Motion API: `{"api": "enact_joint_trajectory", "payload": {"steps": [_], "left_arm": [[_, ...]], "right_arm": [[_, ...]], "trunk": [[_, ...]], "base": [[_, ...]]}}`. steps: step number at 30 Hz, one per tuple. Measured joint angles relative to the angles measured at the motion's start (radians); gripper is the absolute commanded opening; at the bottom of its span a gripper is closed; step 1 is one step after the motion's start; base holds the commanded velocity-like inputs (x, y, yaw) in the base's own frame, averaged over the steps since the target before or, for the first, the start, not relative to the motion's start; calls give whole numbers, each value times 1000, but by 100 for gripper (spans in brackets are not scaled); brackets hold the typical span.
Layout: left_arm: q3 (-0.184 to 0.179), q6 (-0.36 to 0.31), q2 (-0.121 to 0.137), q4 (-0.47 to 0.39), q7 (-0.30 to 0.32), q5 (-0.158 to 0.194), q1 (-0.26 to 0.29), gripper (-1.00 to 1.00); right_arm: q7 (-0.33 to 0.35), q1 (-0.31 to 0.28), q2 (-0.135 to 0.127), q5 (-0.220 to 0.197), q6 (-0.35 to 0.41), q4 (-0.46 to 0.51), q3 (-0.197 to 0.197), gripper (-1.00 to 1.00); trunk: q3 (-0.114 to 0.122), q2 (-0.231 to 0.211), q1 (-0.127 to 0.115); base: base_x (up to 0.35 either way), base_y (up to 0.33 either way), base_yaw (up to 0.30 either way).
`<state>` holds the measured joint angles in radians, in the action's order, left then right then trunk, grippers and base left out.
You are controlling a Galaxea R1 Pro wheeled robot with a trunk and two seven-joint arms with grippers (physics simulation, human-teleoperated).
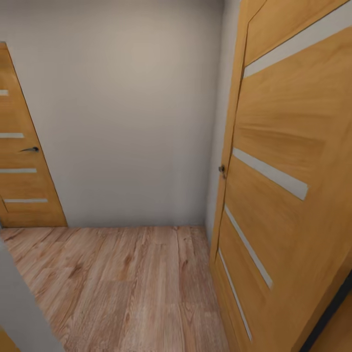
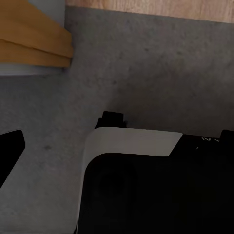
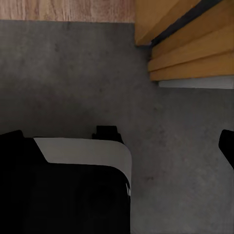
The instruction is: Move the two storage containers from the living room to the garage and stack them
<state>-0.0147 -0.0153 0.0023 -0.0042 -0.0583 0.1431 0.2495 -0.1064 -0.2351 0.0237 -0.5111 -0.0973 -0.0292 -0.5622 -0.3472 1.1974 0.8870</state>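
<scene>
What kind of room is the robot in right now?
Probably a small hallway indoors. There's a plain white wall, light wood-plank flooring, and two orange-brown wooden doors with pale stripes, one far left and one open at right.

1. A honey-orange wood-grain door point(image 1: 288, 195) with pale grey horizontal stripes.
2. A second orange wooden door point(image 1: 22, 166) carries the same pale stripes and a dark lever handle point(image 1: 30, 149).
3. A plain off-white wall point(image 1: 127, 112) above light, pinkish-brown wood-plank flooring point(image 1: 122, 288).
4. A dark grey, faintly mottled concrete-like floor point(image 2: 156, 73) beneath the robot's black-and-white base point(image 2: 146, 185), also seen in the right wrist view point(image 3: 73, 180).
</scene>
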Motion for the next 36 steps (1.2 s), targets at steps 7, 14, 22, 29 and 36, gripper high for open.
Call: {"api": "enact_joint_trajectory", "payload": {"steps": [7, 14, 22, 29, 36], "left_arm": [[0, 0, -1, 0, 0, 1, 0, 100], [0, 0, 1, 0, 0, 0, 0, 100], [0, 0, 1, 0, 0, 1, 0, 100], [0, 0, 1, 0, 0, 2, 0, 100], [0, 0, 1, 0, 0, 2, 0, 100]], "right_arm": [[1, 0, 0, 0, 0, 0, 0, 100], [1, 0, 0, 1, 0, 0, 0, 100], [1, 0, 0, 1, 0, 0, 0, 100], [0, 0, 1, 0, 1, 0, 0, 100], [0, 0, 1, 0, 1, 0, 0, 100]], "trunk": [[0, 0, 0], [0, 0, 0], [0, 0, 0], [0, 0, 0], [0, 0, 0]], "base": [[22, -3, 128], [188, -117, 7], [39, -21, 0], [2, -1, 0], [0, 0, 0]]}}
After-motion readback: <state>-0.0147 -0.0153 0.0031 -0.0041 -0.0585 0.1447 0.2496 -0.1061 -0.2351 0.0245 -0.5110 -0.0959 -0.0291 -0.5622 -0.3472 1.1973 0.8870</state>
